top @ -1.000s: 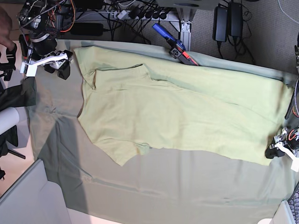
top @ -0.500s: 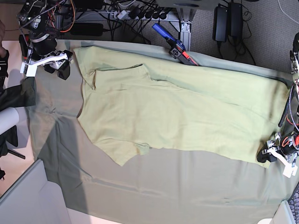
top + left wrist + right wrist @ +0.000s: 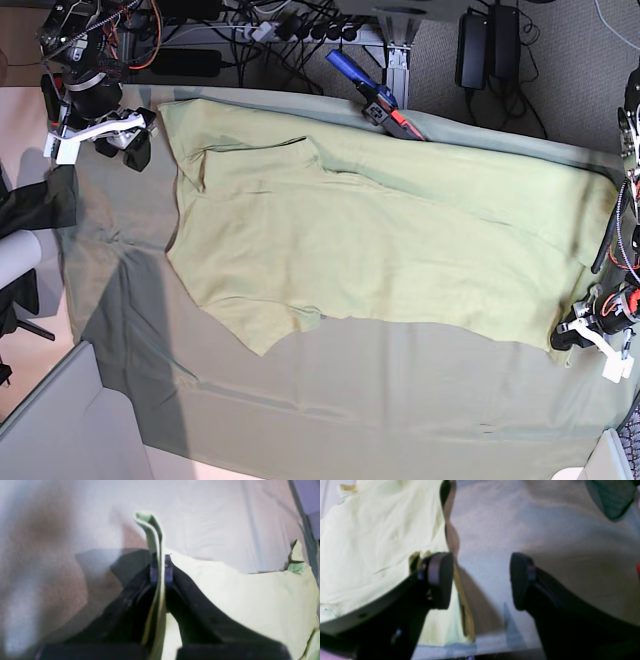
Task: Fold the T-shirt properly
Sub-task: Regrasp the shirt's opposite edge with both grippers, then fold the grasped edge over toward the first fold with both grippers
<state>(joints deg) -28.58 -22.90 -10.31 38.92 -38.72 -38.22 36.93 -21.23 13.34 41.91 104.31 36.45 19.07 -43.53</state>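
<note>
The pale yellow-green T-shirt (image 3: 380, 250) lies spread across the dull green table cloth (image 3: 400, 400), sleeves toward the left of the base view. My left gripper (image 3: 565, 338) sits at the shirt's near right corner. In the left wrist view my left gripper (image 3: 161, 563) is shut on a thin upright fold of the T-shirt (image 3: 237, 597). My right gripper (image 3: 138, 135) hovers at the far left corner, just off the shirt. In the right wrist view my right gripper (image 3: 480, 580) is open with bare cloth between its fingers, and the T-shirt (image 3: 370, 542) edge lies beside the left finger.
A blue and red tool (image 3: 375, 95) rests at the table's back edge among cables and black power adapters (image 3: 487, 45). A grey panel (image 3: 60, 420) stands at the front left, and dark fabric (image 3: 40, 200) hangs off the left side.
My left gripper has moved in from the right edge onto the shirt's near right corner and closed on a fold of it. The right arm has stayed in place.
</note>
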